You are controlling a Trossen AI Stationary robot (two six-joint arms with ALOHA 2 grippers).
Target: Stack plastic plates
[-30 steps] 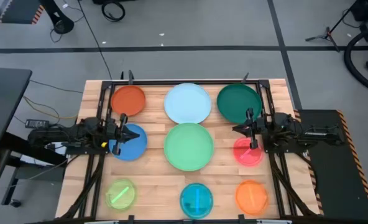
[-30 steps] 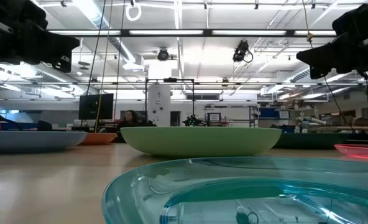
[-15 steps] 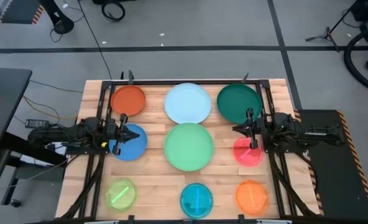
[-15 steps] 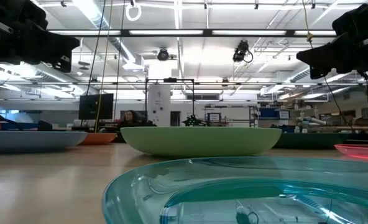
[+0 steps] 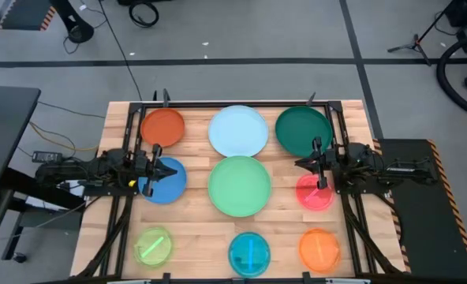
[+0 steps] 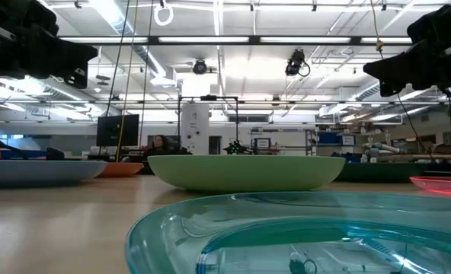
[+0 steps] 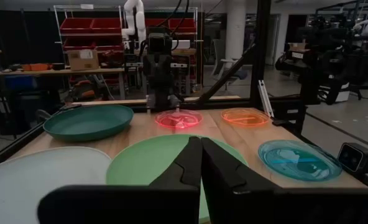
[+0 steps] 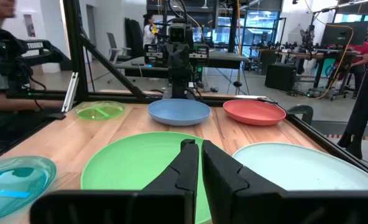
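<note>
Nine plates lie flat on the wooden table, each apart from the others except the light blue and light green ones, which touch. The far row is orange-red, light blue and dark green. Blue, light green and pink-red form the middle row. Lime, cyan and orange sit along the near edge. My left gripper hovers shut above the blue plate, pointing right. My right gripper hovers shut between the dark green and pink-red plates, pointing left.
A black frame runs along the table's far edge and down both sides behind the arms. In the low view both arms hang well above the plates. Bare wood shows between the rows of plates.
</note>
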